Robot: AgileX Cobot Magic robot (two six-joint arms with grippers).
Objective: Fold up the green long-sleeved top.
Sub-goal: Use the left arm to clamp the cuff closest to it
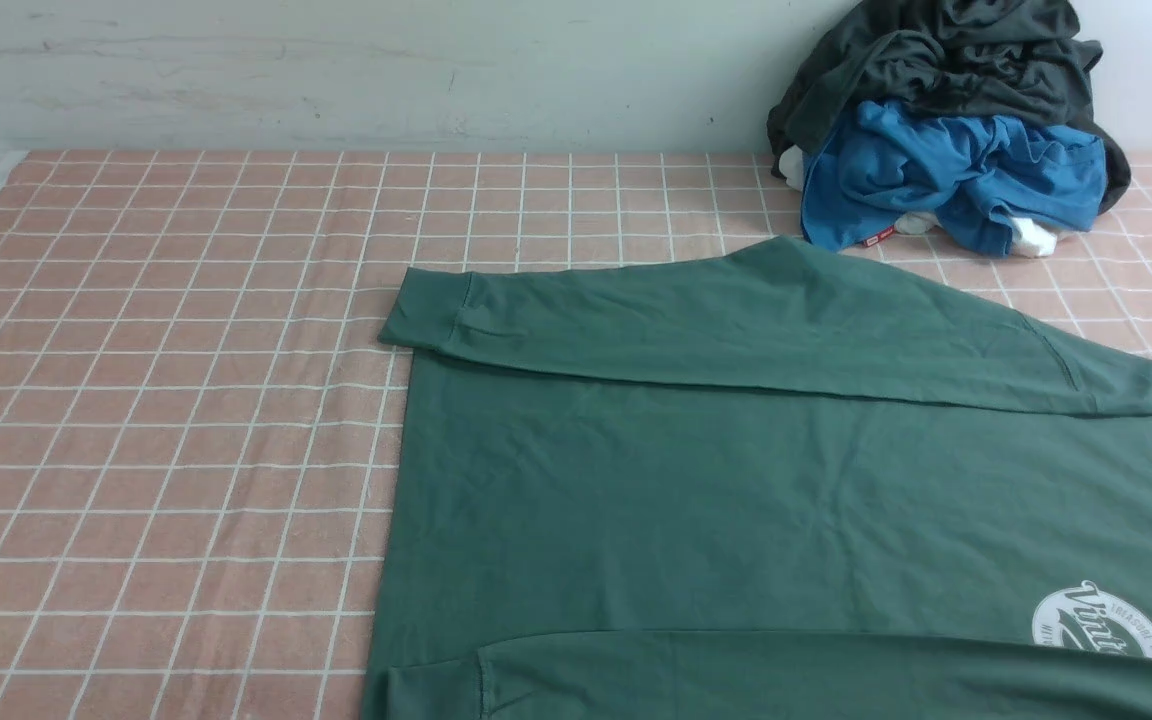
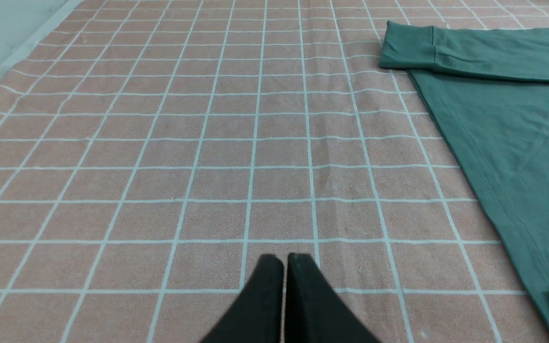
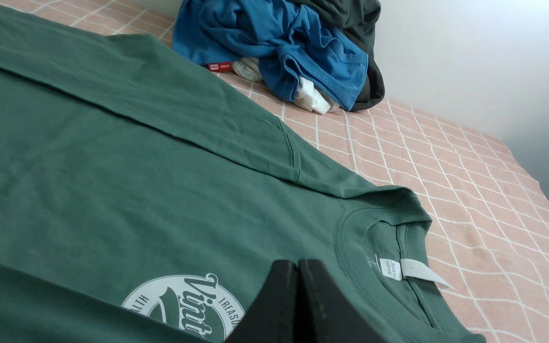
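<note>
The green long-sleeved top lies flat on the right half of the checked worktop, collar to the right and hem to the left. One sleeve is folded along its far edge, the other sleeve along the near edge. The left gripper hangs over bare worktop left of the hem, fingers pressed together on nothing. The right gripper hangs above the white logo beside the collar, fingers likewise closed and empty. A blue garment and a dark garment are heaped at the far right

The front view crops the green top and the near sleeve partly covers the logo.
</note>
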